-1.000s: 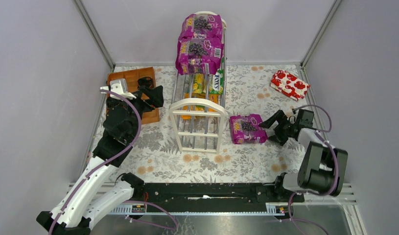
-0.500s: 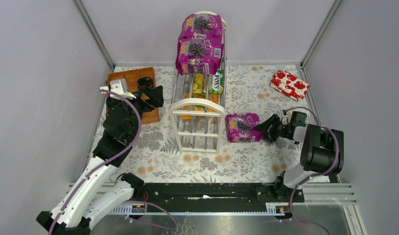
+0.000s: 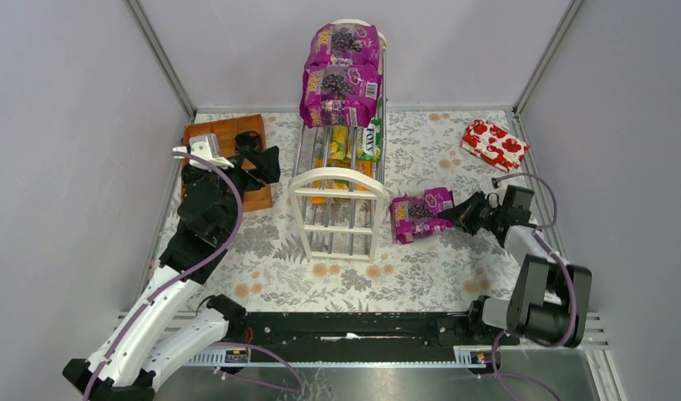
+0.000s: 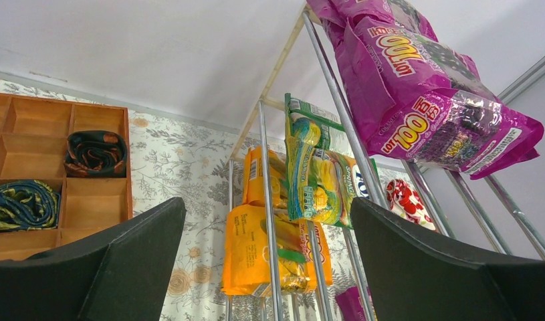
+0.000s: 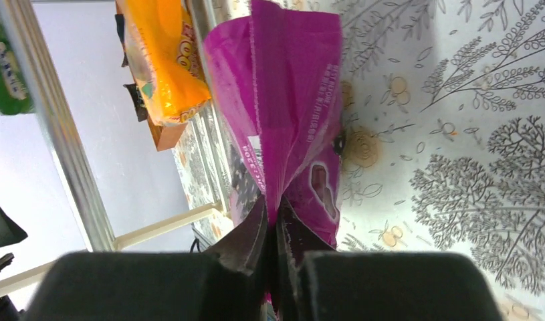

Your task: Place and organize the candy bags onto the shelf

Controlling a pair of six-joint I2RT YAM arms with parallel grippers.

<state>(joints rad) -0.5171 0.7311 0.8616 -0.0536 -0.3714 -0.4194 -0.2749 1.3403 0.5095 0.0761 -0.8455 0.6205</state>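
The cream-white shelf (image 3: 341,209) stands mid-table. Two purple candy bags (image 3: 341,83) lie on its top tier, with orange and green bags (image 3: 353,146) on the rods below. A further purple candy bag (image 3: 420,215) sits just right of the shelf, its right end tilted up. My right gripper (image 3: 455,215) is shut on that bag's edge; the right wrist view shows the purple film (image 5: 289,127) pinched between the fingers (image 5: 246,237). My left gripper (image 3: 257,163) hangs open left of the shelf, over the wooden tray, holding nothing. Through the left wrist view I see orange bags (image 4: 256,247), a green bag (image 4: 316,180) and a purple one (image 4: 416,100).
A brown wooden compartment tray (image 3: 228,138) with dark rolled cloths (image 4: 95,152) sits at the back left. A folded white cloth with red flowers (image 3: 494,144) lies at the back right. Grey walls enclose the floral tablecloth on three sides.
The right gripper went from open beside the purple bag to shut on its right edge. The bag slid a little towards the shelf, then its right end lifted. The left arm stayed still.
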